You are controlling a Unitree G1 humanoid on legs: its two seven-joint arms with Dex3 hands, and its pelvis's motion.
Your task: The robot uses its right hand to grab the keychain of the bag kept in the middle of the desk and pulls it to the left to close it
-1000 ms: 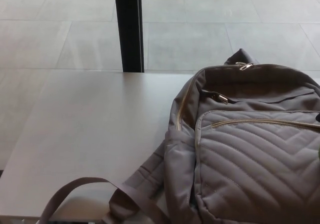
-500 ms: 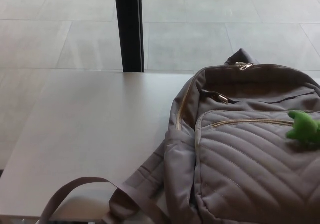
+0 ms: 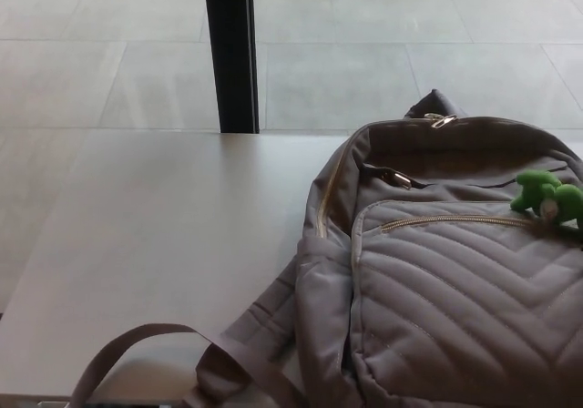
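Start at 7 o'clock, where the bag's strap [image 3: 137, 344] loops over the near edge of the desk [image 3: 164, 244]. From there to the bag, the desk top gives you open room on the left. The black pillar [image 3: 230, 53] at 11 o'clock stands beyond the far edge, out of your way.

The bag [image 3: 455, 308] lies from 3 to 5 o'clock and runs off the right and bottom edges. Its front pocket zipper [image 3: 455, 219] runs across above the quilted panel, and I can't tell how far it is closed.

The green keychain [image 3: 547, 197] has changed. A second ago it was out of view, and half a second ago it lay lower on the quilted panel. It now sits at 3 o'clock, at the right end of that zipper line. The whole picture has shifted a little too, but the keychain has risen more than the bag. I judge it is being brought into place and that the pull has not begun.

Neither of your hands shows, so their fingers can't be judged. The right edge is tight around the keychain. A pull toward 9 o'clock looks unobstructed.
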